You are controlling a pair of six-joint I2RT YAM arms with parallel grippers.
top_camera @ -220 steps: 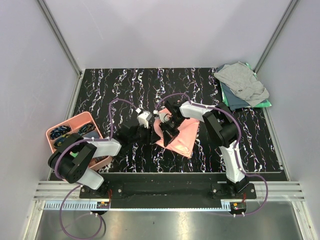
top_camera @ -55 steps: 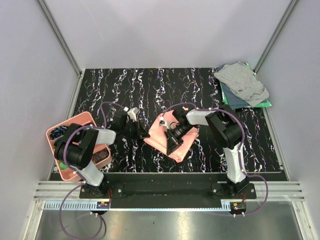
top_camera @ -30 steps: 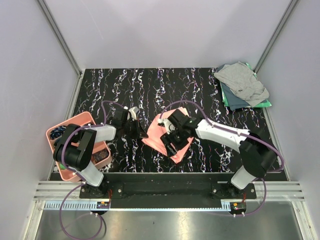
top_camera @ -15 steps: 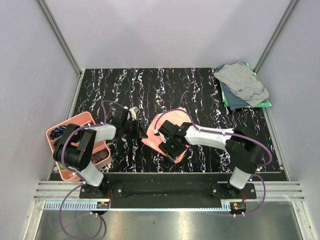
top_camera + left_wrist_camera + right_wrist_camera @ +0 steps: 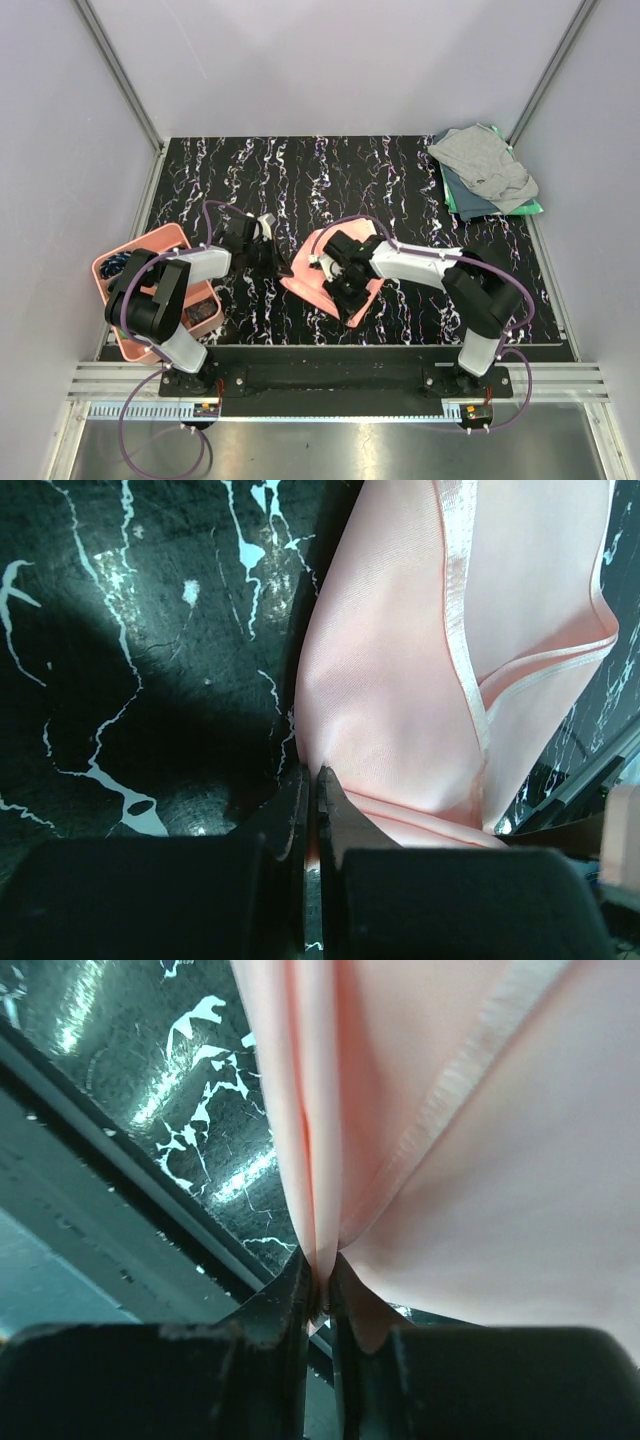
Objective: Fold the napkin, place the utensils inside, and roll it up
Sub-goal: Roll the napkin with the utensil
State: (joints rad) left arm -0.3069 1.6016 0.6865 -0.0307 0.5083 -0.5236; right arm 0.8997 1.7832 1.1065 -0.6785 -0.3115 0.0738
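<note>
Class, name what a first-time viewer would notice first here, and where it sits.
The salmon-pink napkin stands out mid-table on the black marbled top, with the left gripper shut on its left edge and the right gripper shut on a fold. Next, the pink tray at the left edge.

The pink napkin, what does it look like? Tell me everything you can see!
The napkin is salmon-pink, plain, slightly shiny cloth with a stitched hem band. It is folded in layers and sits on the black marbled table, near the front middle. The left gripper pinches its left edge and the right gripper pinches a fold nearer the front; both are shut on it.
</note>
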